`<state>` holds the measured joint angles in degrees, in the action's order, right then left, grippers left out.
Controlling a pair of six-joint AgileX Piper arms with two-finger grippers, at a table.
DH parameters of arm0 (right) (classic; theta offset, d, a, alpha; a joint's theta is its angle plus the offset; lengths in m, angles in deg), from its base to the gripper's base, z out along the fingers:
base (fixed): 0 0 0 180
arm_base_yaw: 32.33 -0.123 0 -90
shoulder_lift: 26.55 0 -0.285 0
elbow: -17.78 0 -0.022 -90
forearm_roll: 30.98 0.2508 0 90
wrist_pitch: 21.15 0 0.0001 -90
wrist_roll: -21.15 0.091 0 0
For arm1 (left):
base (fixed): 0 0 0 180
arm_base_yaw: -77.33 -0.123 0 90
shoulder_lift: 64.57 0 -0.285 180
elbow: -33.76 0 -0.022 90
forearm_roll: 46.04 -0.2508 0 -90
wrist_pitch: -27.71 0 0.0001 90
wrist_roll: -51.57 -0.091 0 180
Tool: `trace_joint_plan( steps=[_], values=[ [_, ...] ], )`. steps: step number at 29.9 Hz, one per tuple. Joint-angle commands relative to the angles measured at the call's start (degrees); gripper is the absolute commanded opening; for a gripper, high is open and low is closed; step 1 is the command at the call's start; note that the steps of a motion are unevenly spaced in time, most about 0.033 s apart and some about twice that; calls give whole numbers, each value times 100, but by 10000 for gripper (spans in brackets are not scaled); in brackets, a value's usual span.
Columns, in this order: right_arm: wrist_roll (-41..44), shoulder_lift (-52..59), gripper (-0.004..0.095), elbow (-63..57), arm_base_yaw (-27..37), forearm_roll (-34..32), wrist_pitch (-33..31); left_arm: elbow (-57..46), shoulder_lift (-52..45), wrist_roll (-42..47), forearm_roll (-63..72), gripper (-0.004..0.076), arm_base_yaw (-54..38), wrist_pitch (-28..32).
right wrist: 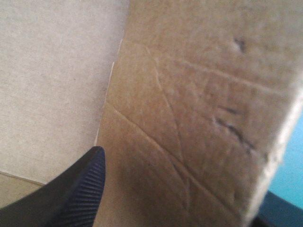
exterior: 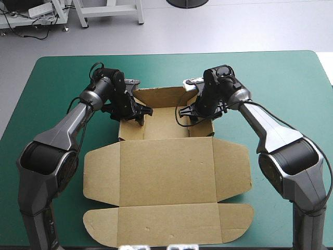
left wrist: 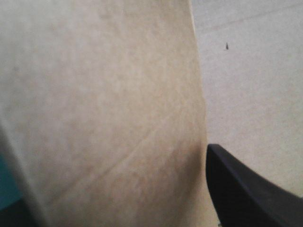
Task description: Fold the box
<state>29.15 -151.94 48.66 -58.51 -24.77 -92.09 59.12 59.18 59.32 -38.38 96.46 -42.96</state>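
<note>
The brown box lies mid-table, its lid and flaps flat toward the near edge and its far part raised into low walls. My left gripper straddles the box's left wall. In the left wrist view that wall stands between the wide-apart black fingers, one inside over the box floor. My right gripper straddles the right wall in the same way. There the creased wall sits between its spread fingers. Both grippers look open around the board.
The teal-green cover shows on both sides of the box and beyond the back wall. The box's near flaps reach almost to the table's front edge.
</note>
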Motion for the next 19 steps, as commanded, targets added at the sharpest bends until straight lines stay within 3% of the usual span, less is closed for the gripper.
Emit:
trace_joint_plan(
  steps=[1, 19],
  values=[
    [-85, 381, 569, 188, -23, 27, -66, 120, -309, -60, 234, 473, 49, -38],
    [-125, 779, 568, 453, -9, -222, -66, 120, -1349, -319, -372, 473, 49, 463]
  ],
)
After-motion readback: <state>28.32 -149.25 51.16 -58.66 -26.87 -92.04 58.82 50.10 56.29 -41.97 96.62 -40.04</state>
